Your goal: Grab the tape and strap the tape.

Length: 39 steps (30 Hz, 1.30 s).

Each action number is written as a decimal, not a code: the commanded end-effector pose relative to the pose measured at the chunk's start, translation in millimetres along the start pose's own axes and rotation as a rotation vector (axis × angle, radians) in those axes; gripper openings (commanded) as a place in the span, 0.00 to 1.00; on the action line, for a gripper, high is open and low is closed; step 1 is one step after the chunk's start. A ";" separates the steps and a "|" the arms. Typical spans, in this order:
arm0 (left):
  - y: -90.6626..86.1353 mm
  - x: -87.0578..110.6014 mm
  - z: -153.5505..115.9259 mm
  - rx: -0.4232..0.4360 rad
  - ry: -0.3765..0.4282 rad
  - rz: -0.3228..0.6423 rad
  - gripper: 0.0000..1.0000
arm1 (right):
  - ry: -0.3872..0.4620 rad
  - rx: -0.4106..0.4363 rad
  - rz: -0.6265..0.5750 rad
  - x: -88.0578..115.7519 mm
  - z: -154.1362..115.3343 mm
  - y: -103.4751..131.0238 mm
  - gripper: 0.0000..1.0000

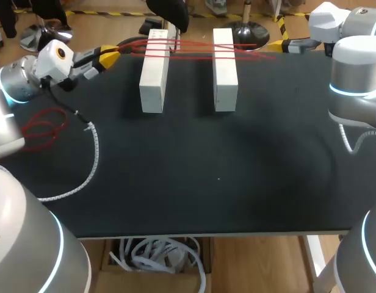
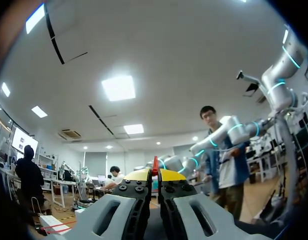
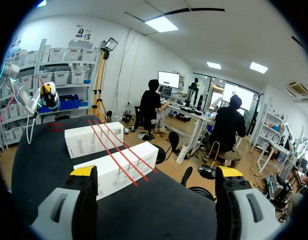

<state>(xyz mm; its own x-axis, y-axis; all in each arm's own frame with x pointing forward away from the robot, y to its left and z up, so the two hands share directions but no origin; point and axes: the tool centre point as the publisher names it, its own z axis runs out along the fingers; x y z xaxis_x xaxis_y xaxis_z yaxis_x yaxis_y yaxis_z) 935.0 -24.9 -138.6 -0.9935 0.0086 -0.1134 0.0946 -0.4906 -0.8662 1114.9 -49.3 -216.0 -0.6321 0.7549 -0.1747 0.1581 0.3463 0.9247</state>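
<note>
The red tape (image 1: pixel 200 50) ran in several strands across the far ends of two white blocks standing side by side on the black tabletop (image 1: pixel 237 183) — the left block (image 1: pixel 154 76) and the right block (image 1: pixel 224 70). The strands drew together toward the left pincer (image 1: pixel 112 58), which sat near the left block, by the tabletop's far left edge. In the left wrist view its yellow-tipped fingers (image 2: pixel 139 175) were pressed close together, with a sliver of the red tape pinched between them. The right pincer (image 3: pixel 156 172) was at the far right edge, fingers spread wide and nothing between them — both blocks and the red strands lay ahead of it. Nearer the left arm, loose red loops (image 1: pixel 44 128) lay on the tabletop, close beside a white coiled cable (image 1: pixel 93 155).
</note>
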 end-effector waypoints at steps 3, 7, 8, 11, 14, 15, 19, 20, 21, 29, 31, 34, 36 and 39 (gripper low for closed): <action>-2.3 2.1 -1.9 0.001 0.018 -0.011 0.00 | 0.000 -0.001 0.000 -0.1 -0.1 -0.1 1.00; -4.5 3.8 -1.5 0.005 0.019 -0.019 0.00 | 0.000 -0.001 0.000 -0.1 -0.1 -0.1 1.00; -4.9 4.1 -1.3 0.006 0.016 -0.020 0.00 | 0.000 -0.001 0.000 -0.1 -0.1 -0.1 1.00; -5.9 4.9 -0.7 0.001 0.006 -0.024 0.00 | 0.000 -0.001 0.000 -0.1 -0.1 -0.1 1.00; -7.4 5.1 1.0 0.002 -0.007 -0.018 0.00 | 0.000 -0.001 0.000 -0.1 -0.1 -0.1 1.00; -7.6 5.6 2.2 0.002 -0.008 -0.017 0.00 | 0.000 -0.001 0.000 -0.1 -0.1 -0.1 1.00; -6.7 8.0 5.0 0.011 -0.010 -0.023 0.00 | 0.000 -0.001 0.000 -0.1 -0.1 -0.1 1.00; -6.5 8.2 5.2 0.013 -0.012 -0.024 0.00 | 0.000 -0.001 0.000 -0.1 -0.1 -0.1 1.00; -6.4 8.4 5.3 0.017 -0.016 -0.023 0.00 | 0.000 -0.001 0.000 -0.1 -0.1 -0.1 1.00; -3.5 5.7 2.8 0.040 -0.048 -0.001 0.00 | 0.000 -0.001 0.000 -0.1 -0.1 -0.1 1.00; -3.5 5.7 2.8 0.040 -0.048 -0.001 0.00 | 0.000 -0.001 0.000 -0.1 -0.1 -0.1 1.00; -3.5 5.7 2.8 0.040 -0.048 -0.001 0.00 | 0.000 -0.001 0.000 -0.1 -0.1 -0.1 1.00; -3.5 5.7 2.8 0.040 -0.048 -0.001 0.00 | 0.000 -0.001 0.000 -0.1 -0.1 -0.1 1.00; -3.5 5.7 2.8 0.040 -0.048 -0.001 0.00 | 0.000 -0.001 0.000 -0.1 -0.1 -0.1 1.00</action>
<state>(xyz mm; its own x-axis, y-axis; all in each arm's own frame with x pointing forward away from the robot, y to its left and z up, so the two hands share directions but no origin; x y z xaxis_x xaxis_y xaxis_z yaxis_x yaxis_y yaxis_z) 929.1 -25.2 -134.2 -0.9957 -0.0304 -0.0880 0.0908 -0.5242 -0.8468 1114.9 -49.2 -216.0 -0.6322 0.7549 -0.1747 0.1581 0.3463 0.9247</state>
